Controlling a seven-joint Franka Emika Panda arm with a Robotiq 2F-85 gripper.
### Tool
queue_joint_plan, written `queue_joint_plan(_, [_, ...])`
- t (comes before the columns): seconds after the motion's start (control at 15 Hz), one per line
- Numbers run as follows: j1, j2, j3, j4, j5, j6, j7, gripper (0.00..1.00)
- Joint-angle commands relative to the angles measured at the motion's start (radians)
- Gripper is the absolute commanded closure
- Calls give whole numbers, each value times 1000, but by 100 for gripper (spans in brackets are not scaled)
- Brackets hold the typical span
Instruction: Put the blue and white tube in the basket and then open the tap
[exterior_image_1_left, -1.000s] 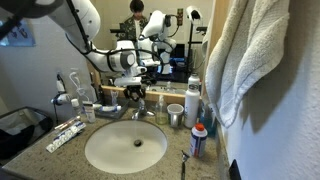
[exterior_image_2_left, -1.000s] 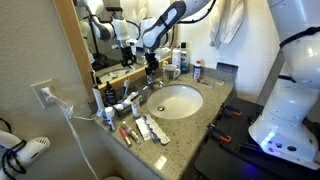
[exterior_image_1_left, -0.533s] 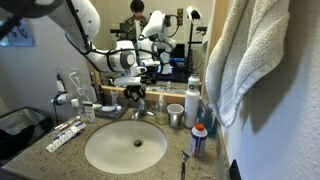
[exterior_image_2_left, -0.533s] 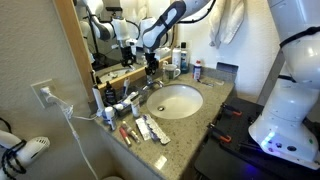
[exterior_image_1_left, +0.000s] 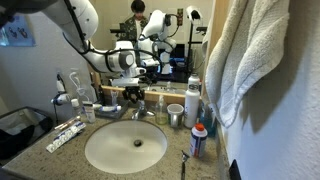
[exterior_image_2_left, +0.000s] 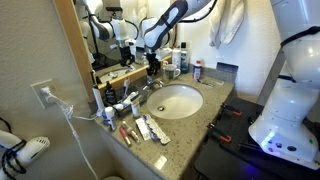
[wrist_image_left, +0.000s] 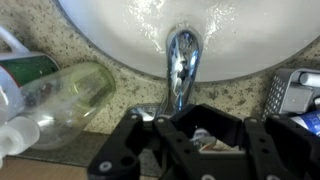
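Note:
The chrome tap rises at the back of the white sink, its curved spout pointing over the bowl. Directly behind the spout, my gripper is shut, with a small metal handle of the tap pinched between the black fingers. In both exterior views the gripper hangs down onto the tap behind the sink. A low dark basket sits at the far end of the counter. I can pick out the blue and white tube at the right edge of the wrist view.
A green bottle lies to the left of the tap, and a mesh-walled holder with something blue beside it is on the right. Pale tubes with red marks lie on the granite counter. A cup and a blue bottle stand nearby, under a hanging towel.

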Motion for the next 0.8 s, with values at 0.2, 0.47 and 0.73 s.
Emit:
queue_joint_plan(0.2, [1,-179,10,-271,58,-3,42,98])
queue_joint_plan(0.47, [3,-234,12,-355,91,0,43,98])
queue_joint_plan(0.73, [16,-293,23,-387,103,-36,54,98])
